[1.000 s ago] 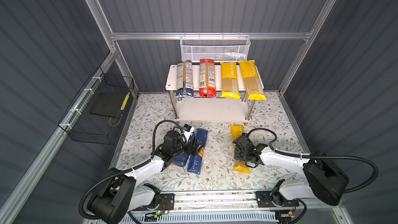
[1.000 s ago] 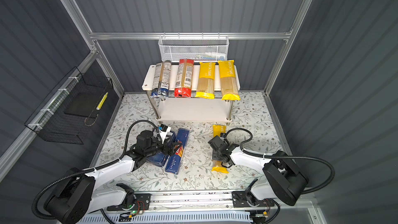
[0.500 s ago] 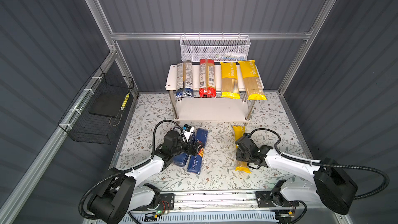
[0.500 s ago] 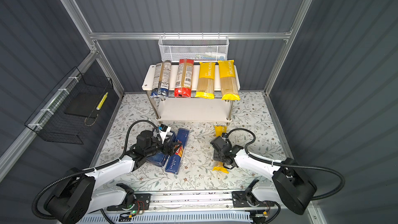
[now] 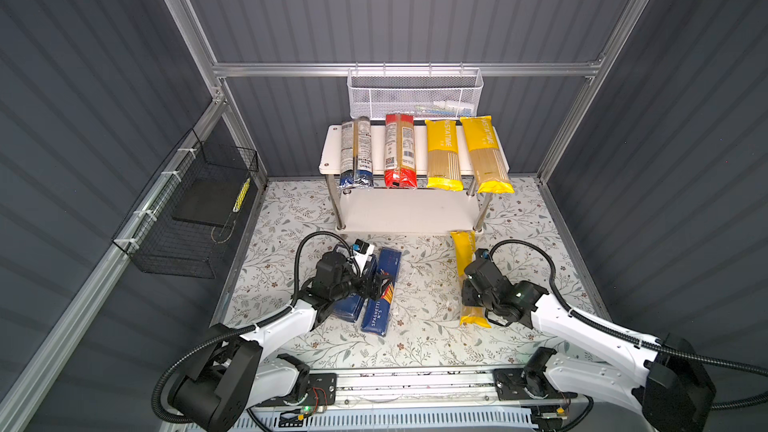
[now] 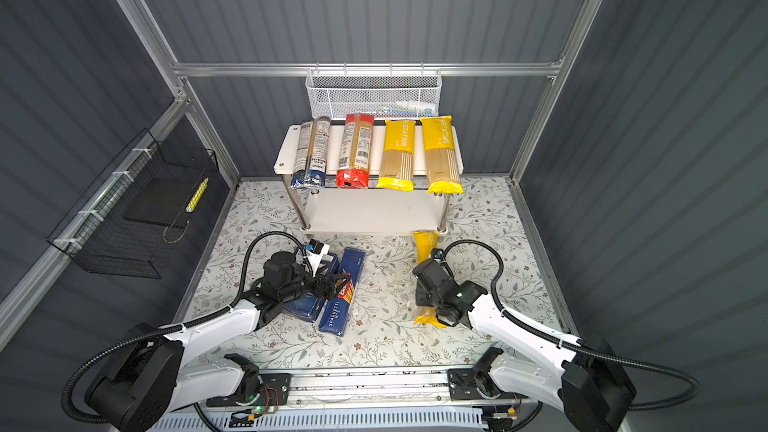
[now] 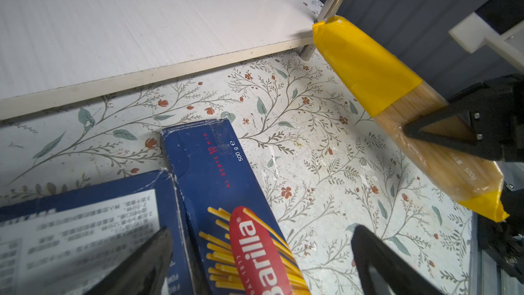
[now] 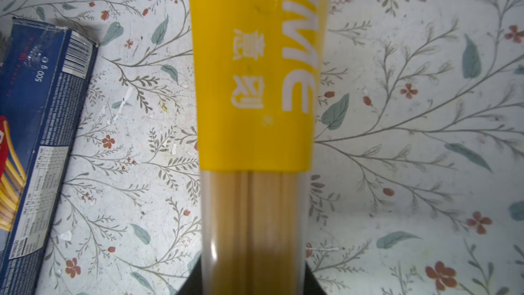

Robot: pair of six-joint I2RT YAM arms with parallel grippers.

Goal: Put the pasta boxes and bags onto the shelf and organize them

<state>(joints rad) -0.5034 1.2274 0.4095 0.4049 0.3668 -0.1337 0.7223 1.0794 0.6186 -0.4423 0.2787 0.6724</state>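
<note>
Pinching the clear middle of the yellow bag, the right jaws are pressed in on it from both sides, and that bag is what the coming move turns on. It is held above the desk with its long axis running straight away from those jaws toward the shelf. Its far yellow end sits just beside the front leg on the right, at the corner of the lower board, as the left wrist view shows. So the bag points at the shelf, and the right arm is by far the nearer. The shelf's top carries 4 bags side by side; the lower board is bare. I judge the lift must clear that board's edge first. The left jaws stand spread, straddling the slim box, which lies beside the wide box on the desk.
</note>
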